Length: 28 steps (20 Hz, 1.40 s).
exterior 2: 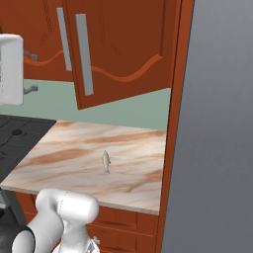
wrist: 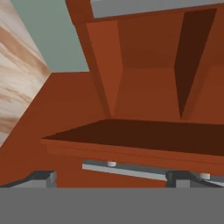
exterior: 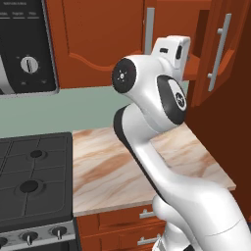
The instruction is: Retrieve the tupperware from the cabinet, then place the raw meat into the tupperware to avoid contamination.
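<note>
The pincer (wrist: 109,180) is spread wide, holding nothing, facing the open cabinet (wrist: 144,96); the tupperware is unseen. It should reach in level above the shelf. The raw meat (exterior 2: 105,162) lies on the tabletop (exterior 2: 74,158).

both base views look down from behind, sharing the marble counter (exterior: 112,166); hand view faces the open cabinet (wrist: 144,87) closely.

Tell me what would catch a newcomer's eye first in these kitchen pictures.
The big white arm rears up over the marble counter, its hand raised toward the cabinet, one door swung open. On the counter a tiny silvery raw meat sliver lies alone. Left of it sits a black stove.
</note>
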Available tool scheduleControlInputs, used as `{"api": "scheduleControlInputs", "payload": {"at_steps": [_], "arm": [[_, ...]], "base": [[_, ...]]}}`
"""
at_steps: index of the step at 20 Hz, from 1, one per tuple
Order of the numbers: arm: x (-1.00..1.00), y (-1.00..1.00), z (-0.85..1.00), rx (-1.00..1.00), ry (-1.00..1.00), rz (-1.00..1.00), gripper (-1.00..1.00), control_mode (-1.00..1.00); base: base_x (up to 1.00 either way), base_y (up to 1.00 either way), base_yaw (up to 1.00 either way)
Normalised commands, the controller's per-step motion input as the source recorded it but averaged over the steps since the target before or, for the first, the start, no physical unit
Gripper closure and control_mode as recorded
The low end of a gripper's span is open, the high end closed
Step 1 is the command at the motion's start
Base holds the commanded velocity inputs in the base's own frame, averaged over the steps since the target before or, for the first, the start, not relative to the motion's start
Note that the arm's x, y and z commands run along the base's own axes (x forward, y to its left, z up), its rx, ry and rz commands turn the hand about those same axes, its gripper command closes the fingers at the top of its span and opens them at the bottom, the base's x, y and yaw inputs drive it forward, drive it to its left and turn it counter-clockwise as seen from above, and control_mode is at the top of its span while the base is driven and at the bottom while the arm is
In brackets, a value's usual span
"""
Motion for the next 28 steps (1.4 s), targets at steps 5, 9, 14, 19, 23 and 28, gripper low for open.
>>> {"api": "scheduleControlInputs", "payload": {"at_steps": [5, 9, 14, 19, 23, 28], "arm": [[0.27, 0.00, -0.05, 0.00, 0.00, 0.00, -1.00, -1.00], [0.30, 0.00, -0.05, 0.00, 0.00, -0.01, -1.00, -1.00], [0.24, -0.01, -0.05, 0.00, 0.00, -0.03, -1.00, -1.00], [0.20, -0.07, -0.09, 0.00, 0.00, -0.06, -1.00, -1.00], [0.18, -0.10, -0.09, 0.00, 0.00, -0.06, -1.00, -1.00], [0.16, -0.16, -0.05, 0.00, 0.00, -0.06, -1.00, -1.00]], "base": [[0.00, 0.00, 0.00], [0.00, 0.00, 0.00], [0.00, 0.00, 0.00], [0.00, 0.00, 0.00], [0.00, 0.00, 0.00], [0.00, 0.00, 0.00]]}}
